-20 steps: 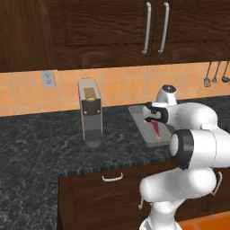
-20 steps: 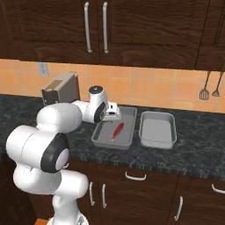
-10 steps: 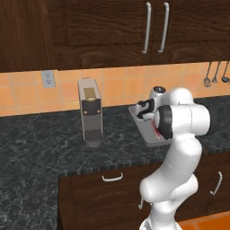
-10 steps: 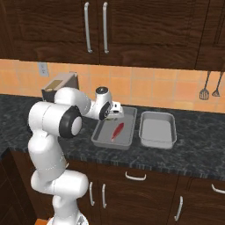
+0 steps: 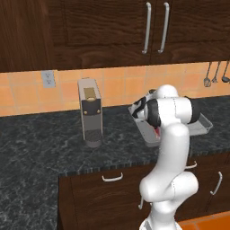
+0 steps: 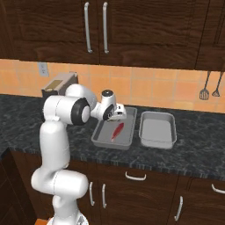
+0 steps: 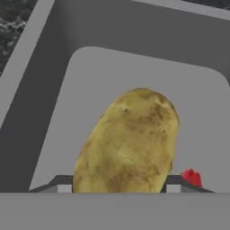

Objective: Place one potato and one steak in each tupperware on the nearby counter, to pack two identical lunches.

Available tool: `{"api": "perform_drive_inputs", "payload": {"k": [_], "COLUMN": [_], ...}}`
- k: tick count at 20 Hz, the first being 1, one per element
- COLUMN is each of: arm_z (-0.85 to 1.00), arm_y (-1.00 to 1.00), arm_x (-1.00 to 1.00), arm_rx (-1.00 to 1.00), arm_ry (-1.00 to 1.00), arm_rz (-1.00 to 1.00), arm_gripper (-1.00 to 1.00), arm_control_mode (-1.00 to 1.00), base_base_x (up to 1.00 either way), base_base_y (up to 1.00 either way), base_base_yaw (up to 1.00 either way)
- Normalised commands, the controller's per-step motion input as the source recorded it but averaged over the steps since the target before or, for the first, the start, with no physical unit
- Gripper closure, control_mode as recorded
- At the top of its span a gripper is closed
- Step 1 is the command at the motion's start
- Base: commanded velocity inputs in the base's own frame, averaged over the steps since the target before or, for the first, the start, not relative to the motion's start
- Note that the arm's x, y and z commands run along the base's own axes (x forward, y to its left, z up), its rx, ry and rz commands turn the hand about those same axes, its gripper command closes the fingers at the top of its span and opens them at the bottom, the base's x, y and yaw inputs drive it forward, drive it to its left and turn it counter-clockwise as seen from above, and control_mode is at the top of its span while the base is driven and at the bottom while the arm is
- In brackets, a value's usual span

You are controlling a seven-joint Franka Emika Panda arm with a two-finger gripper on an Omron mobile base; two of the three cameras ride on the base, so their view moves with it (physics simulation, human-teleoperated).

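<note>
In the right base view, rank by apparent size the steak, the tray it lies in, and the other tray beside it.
1. Steak's tray and the empty tray: look about alike, and the arm covers part of the steak's tray, so no ranking between them.
2. Steak: far the smallest.

No legible text or labels anywhere

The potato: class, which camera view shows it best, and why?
The hand view: the potato looms large between the finger tips, over the grey floor of a tupperware, its mottled skin plain. In the left base view the arm covers that spot; in the right base view the gripper hides it over the tray holding the steak.
</note>
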Motion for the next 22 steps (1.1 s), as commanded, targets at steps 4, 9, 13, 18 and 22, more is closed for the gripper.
{"api": "perform_drive_inputs", "payload": {"k": [4, 9, 13, 18, 22], "arm_z": [-0.04, 0.20, 0.64, 0.45, 0.32], "arm_y": [-0.24, 0.00, 0.00, 0.07, 0.45], "arm_x": [0.01, 0.06, -0.25, -0.88, -1.00], "arm_rx": [0.03, 0.05, 0.09, 0.01, 0.00], "arm_ry": [0.00, 0.00, 0.00, 0.01, 0.02], "arm_rz": [0.00, 0.00, 0.00, -0.09, -0.13], "arm_gripper": [-1.00, -1.00, -1.00, -1.00, -1.00], "arm_control_mode": [-1.00, -1.00, -1.00, -1.00, -1.00], "base_base_x": [0.00, 0.00, 0.00, 0.00, 0.00], "base_base_y": [0.00, 0.00, 0.00, 0.00, 0.00], "base_base_yaw": [0.00, 0.00, 0.00, 0.00, 0.00]}}
